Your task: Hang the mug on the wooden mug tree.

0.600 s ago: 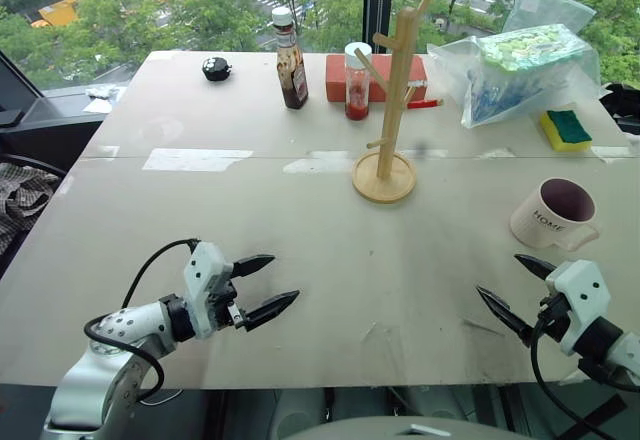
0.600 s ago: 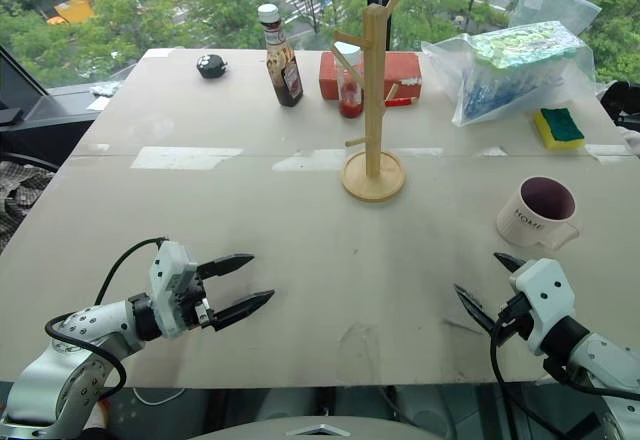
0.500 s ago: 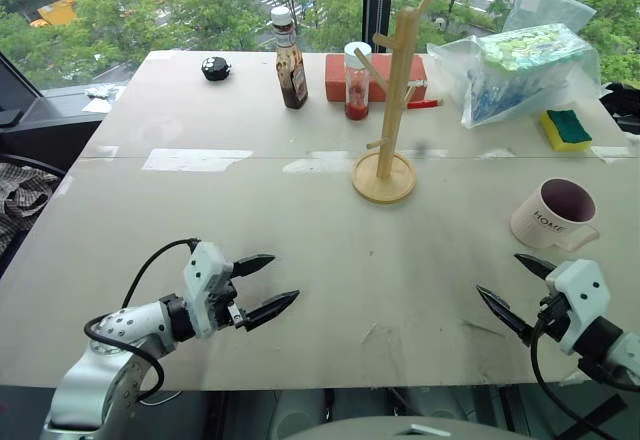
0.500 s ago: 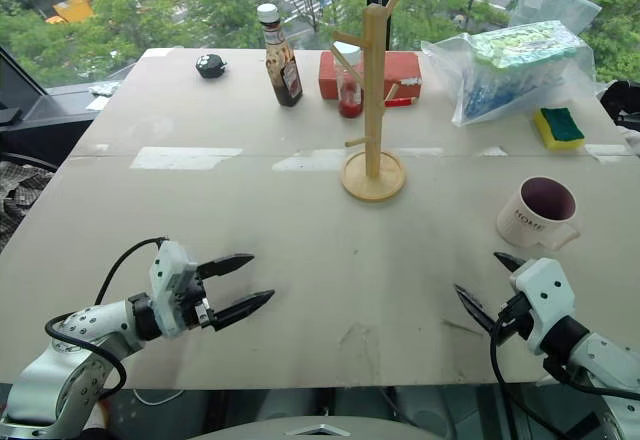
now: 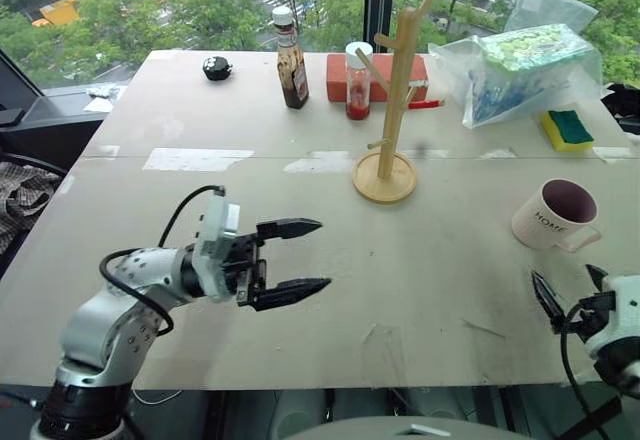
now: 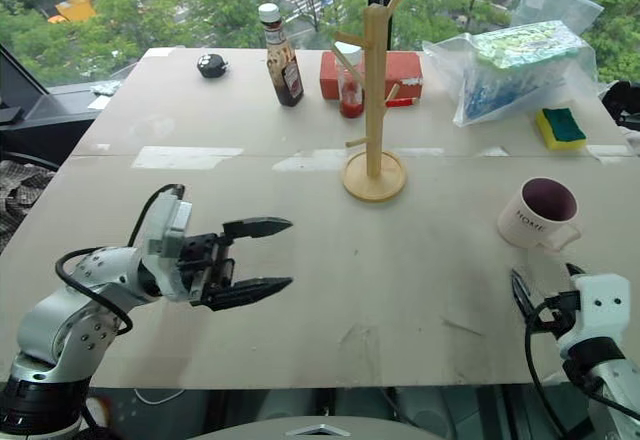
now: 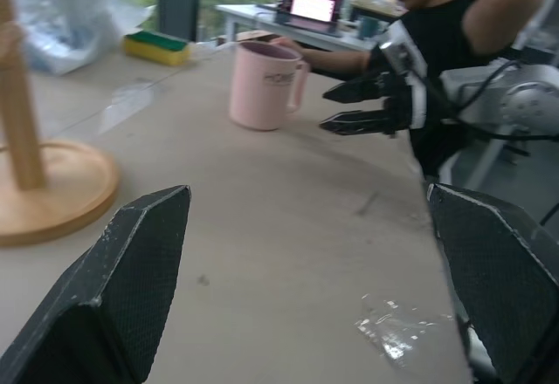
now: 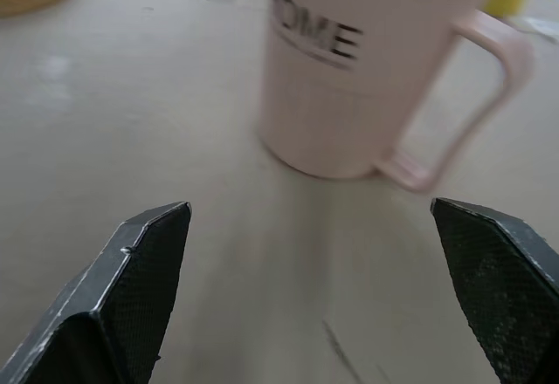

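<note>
Right gripper (image 5: 568, 298) wide open, empty; since 0.6 s ago it swung to the right, now lined up just short of mug (image 5: 556, 214). I read this as approach setup, grasp not begun.
Head view: left gripper (image 5: 302, 256) open, empty, swung up and inward. Mug upright on table (image 5: 300, 190), well apart from wooden mug tree (image 5: 393, 100).
Right wrist view: mug (image 8: 362, 70) dead ahead, rim cut off.
Left wrist view: tree (image 7: 35, 161) cropped.

On the tabletop (image 5: 200, 190), the mug (image 5: 556, 214) stands right of the tree (image 5: 392, 100); bottle (image 5: 290, 59) and jar (image 5: 357, 81) stand behind the tree.
</note>
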### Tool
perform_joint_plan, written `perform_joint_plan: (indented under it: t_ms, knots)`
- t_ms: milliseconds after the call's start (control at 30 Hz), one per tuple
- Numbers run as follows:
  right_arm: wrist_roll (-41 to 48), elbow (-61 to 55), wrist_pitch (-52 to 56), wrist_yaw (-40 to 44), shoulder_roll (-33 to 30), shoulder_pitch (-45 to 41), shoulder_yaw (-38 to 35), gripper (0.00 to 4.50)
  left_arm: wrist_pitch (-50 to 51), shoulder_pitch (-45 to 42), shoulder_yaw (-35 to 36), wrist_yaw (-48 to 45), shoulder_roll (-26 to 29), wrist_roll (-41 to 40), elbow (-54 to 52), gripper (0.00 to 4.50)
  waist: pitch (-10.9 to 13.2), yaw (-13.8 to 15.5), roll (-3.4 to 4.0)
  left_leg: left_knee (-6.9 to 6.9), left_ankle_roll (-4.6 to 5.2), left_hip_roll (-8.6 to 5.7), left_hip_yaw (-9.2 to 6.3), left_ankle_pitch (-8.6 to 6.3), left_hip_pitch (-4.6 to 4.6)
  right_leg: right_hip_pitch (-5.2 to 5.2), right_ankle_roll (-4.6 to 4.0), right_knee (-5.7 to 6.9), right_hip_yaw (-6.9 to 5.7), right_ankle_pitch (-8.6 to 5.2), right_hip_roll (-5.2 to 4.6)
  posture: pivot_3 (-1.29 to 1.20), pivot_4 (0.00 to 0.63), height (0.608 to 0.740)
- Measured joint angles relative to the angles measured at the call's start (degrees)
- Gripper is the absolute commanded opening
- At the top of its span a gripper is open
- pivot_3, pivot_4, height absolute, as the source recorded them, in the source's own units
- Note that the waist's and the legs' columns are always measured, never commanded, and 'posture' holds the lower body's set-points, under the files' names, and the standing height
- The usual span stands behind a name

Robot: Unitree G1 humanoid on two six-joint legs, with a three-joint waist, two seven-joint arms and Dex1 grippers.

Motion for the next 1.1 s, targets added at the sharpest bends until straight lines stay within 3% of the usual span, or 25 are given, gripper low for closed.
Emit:
perform_joint_plan:
  t_ms: [300,767,900,1067,1100]
  knots:
    - [-2.1,4.5,3.6,-10.8,1.9,-11.4,-1.0,4.46,1.6,-0.9,-2.1,1.5,-0.1,-1.1,-3.9,4.5,0.0,0.0,0.05,0.0,0.0,0.0,-0.01,0.0,0.01,-0.02,-0.01,0.02,0.02,0.0,0.04,0.0,0.15,0.74]
    - [-4.2,10.8,8.5,-16.0,0.8,-21.8,-1.1,4.46,2.2,1.5,-1.0,5.2,-0.1,-1.9,-5.0,4.5,0.0,-0.1,0.09,-0.02,0.0,-0.02,0.03,0.0,0.01,-0.03,0.0,0.01,0.07,0.0,0.05,0.0,0.15,0.74]
    - [-4.9,15.5,8.4,-16.5,0.3,-25.6,-1.0,2.8,1.3,2.6,-0.5,4.9,-0.1,-1.6,-5.0,4.5,0.0,-0.1,0.1,-0.02,0.0,-0.02,0.04,0.0,0.0,-0.03,0.0,-0.01,0.07,0.0,0.04,0.0,0.15,0.74]
    - [-5.0,18.8,8.8,-15.8,-0.2,-26.9,-0.4,0.27,-0.1,3.1,0.1,4.1,-0.1,-0.7,-4.4,4.5,0.0,0.0,0.11,-0.02,0.0,-0.02,0.03,0.0,-0.02,-0.04,0.0,-0.03,0.05,0.0,0.03,0.0,0.15,0.74]
    - [-4.9,19.4,8.6,-15.2,-0.4,-27.1,-0.1,0.03,-0.3,3.3,0.1,4.1,-0.1,-0.7,-4.5,4.5,0.0,-0.1,0.11,-0.03,0.0,-0.02,0.04,0.0,-0.02,-0.03,0.0,-0.03,0.07,0.0,0.03,0.0,0.15,0.74]
